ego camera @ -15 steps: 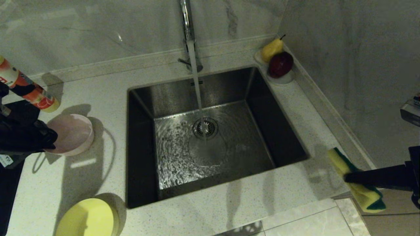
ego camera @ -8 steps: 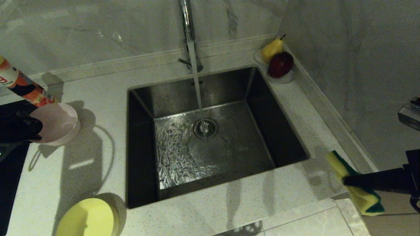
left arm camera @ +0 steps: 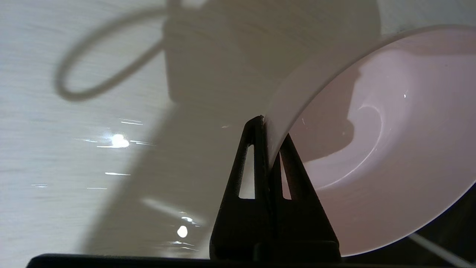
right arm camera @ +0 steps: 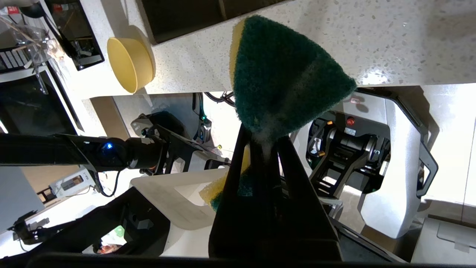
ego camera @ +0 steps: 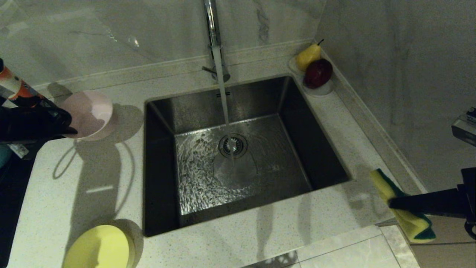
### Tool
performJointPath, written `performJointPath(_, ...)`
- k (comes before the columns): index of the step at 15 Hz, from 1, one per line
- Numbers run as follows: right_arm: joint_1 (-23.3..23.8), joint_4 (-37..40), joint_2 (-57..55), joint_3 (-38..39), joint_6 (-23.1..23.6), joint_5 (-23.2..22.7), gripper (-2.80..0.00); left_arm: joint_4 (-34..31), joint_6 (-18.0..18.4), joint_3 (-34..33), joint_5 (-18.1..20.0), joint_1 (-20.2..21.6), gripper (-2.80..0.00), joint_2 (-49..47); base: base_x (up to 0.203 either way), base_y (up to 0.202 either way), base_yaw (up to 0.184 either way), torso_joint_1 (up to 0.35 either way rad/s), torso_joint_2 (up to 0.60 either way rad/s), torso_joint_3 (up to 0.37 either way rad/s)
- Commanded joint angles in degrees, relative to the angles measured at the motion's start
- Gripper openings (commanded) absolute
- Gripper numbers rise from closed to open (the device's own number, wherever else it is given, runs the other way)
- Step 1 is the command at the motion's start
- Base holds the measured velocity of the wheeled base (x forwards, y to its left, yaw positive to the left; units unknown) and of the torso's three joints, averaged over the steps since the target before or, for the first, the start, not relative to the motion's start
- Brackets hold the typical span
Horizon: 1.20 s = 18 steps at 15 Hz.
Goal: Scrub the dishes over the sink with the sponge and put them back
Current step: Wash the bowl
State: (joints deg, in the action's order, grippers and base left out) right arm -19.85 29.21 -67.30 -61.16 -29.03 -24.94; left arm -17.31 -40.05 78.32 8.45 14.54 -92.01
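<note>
Countertop (ego camera: 93, 178), sink (ego camera: 238, 163) (water running), pink bowl (ego camera: 89, 113) empty

Pale speckled stone countertop (ego camera: 93, 178) wraps the sink (ego camera: 238, 156) on all sides and meets a marble wall at the far edge and on the right. Sink is set into it, centre; water runs from the faucet (ego camera: 214, 41), whose base stands on the counter strip just beyond the sink's far rim. Yellow bowl (ego camera: 98, 247) rests on the counter at the near left corner, close beside the sink rim. Small white dish (ego camera: 322, 89) sits on the counter at the far right corner, just beside the sink's corner, carrying a yellow pear (ego camera: 308, 56) and a dark red apple (ego camera: 318, 73).
</note>
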Motion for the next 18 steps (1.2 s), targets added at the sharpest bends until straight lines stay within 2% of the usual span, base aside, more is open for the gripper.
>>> performJointPath(1, -0.28, 0.05, -0.27, -0.1, -0.15, -0.19, -2.8, -0.14, -0.71, 3.23, -6.48, -9.03, -2.8, -3.51, 0.0, 0.0, 0.0, 0.0, 0.0, 0.0)
performJointPath(3, -0.57, -0.03, -0.47, -0.8, -0.15, -0.19, -2.8, -0.39, -0.93, 7.12, -12.34, -16.07, -2.8, -7.11, 0.0, 0.0, 0.0, 0.0, 0.0, 0.0)
performJointPath(7, -0.63, -0.03, -0.28, -1.24, -0.15, -0.28, -2.8, -1.16, -1.07, 12.02, -14.68, -26.89, -2.8, -13.36, 0.0, 0.0, 0.0, 0.0, 0.0, 0.0)
performJointPath(13, -1.06, 0.15, 1.11, -2.11, -0.15, -0.46, -2.8, -1.0, -1.26, 17.78, -15.22, -34.89, -2.8, -19.16, 0.0, 0.0, 0.0, 0.0, 0.0, 0.0)
performJointPath(18, -2.28, 0.5, 2.27, -2.38, -0.24, -0.37, -2.8, -1.12, -1.26, 21.76, -19.53, -39.37, -2.8, -23.93, 0.0, 0.0, 0.0, 0.0, 0.0, 0.0)
